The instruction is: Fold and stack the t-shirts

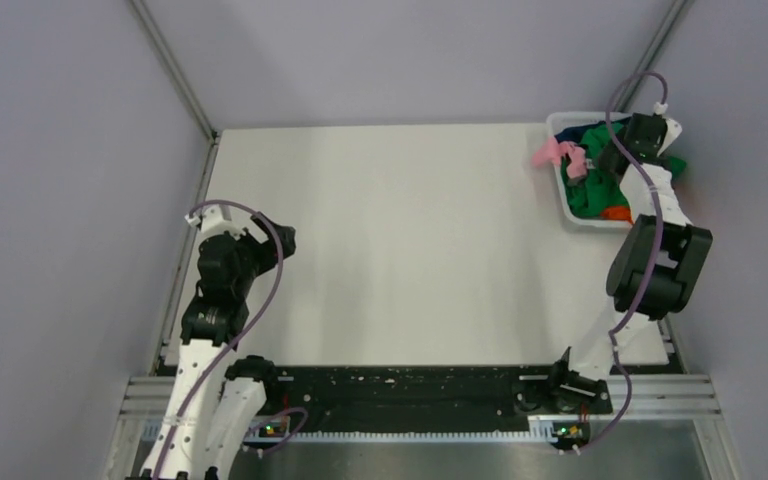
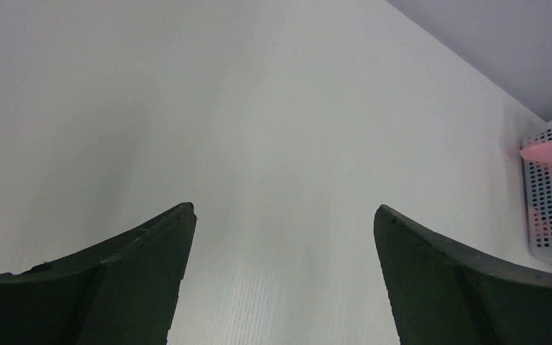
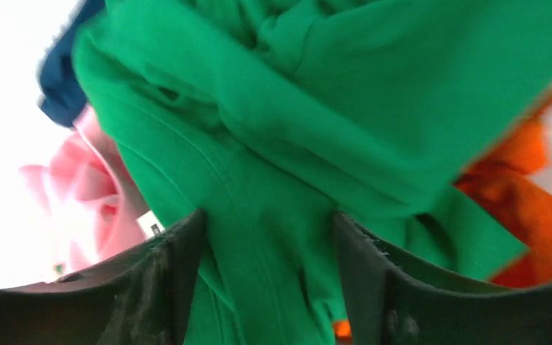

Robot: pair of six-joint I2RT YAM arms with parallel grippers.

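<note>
The right gripper is closing on a thick fold of the green shirt (image 3: 316, 93), down in the basket (image 1: 560, 125). The left gripper (image 2: 284, 208) is spread above the table (image 2: 259, 86). The pink shirt (image 3: 86, 180) and orange shirt (image 3: 525, 194) are pressed against the green one. They could be dragged out with it, or the basket tipped.
</note>
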